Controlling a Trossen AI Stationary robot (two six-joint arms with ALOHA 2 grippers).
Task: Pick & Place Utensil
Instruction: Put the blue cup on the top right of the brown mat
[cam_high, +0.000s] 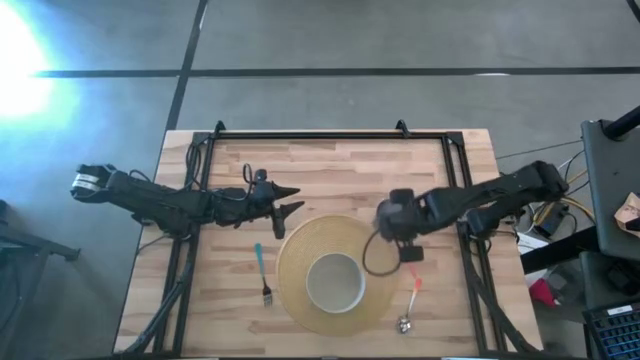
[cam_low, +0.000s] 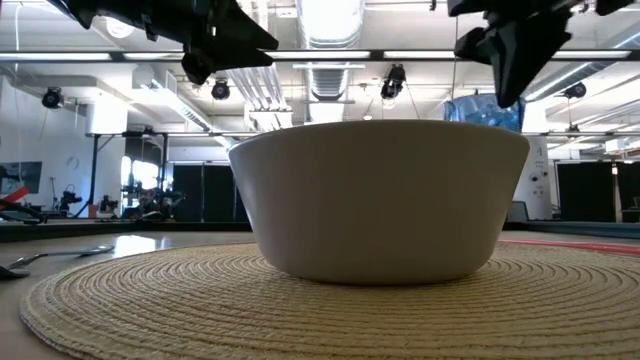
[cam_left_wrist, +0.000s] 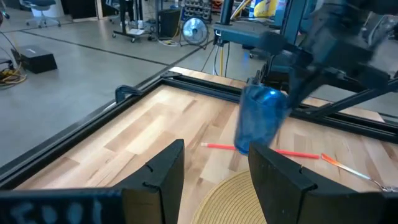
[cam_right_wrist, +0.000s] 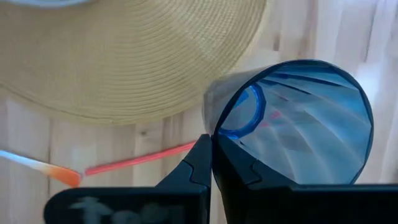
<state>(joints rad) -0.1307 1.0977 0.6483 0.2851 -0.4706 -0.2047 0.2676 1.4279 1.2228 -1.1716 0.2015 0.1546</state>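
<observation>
Right gripper (cam_right_wrist: 211, 163) pinched tight on rim of see-through blue cup (cam_right_wrist: 292, 121), held above table beside round woven mat (cam_high: 330, 275). Left gripper (cam_left_wrist: 214, 180) fingers apart, holding nothing, near mat's other side.

Cup thin, slippery; could slip or tip from small pinch.

White bowl (cam_high: 334, 283) smooth, sits on mat. Orange-handled spoon (cam_high: 411, 296) lies flat right of mat; blue-handled fork (cam_high: 262, 273) left of mat.

We see strong white glare on the floor (cam_high: 20, 60) at the upper left of the high view, while the table (cam_high: 330, 165) is evenly lit with soft shadows. In the low view ceiling lights (cam_low: 330, 20) shine brightly, and the blue cup (cam_left_wrist: 260, 118) looks motion-blurred in the left wrist view.
</observation>
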